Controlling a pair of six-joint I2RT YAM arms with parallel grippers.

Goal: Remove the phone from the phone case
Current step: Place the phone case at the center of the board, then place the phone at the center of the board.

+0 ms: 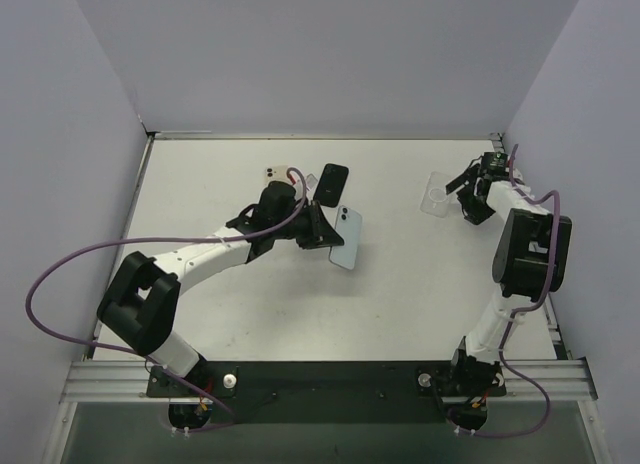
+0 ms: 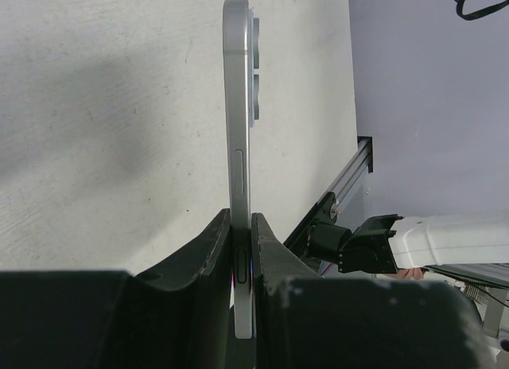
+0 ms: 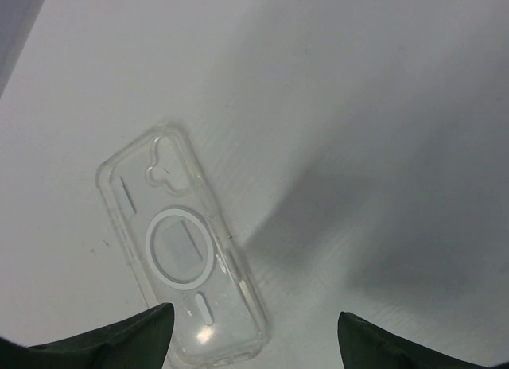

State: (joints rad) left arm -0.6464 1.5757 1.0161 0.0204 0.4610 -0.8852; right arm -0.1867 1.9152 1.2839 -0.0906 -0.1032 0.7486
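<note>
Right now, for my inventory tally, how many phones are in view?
3. A pale blue phone clamped in the left gripper; a black phone flat on the table beyond it; a beige phone left of that, partly hidden by the arm.

The phone (image 1: 346, 238) is pale blue, the case (image 3: 181, 250) clear with a white ring (image 3: 179, 211), the table (image 1: 400, 304) white.

Top camera looks down on the whole table (image 1: 400, 304) from behind; wrist cameras sit close above it (the right one seeing one small patch)
</note>
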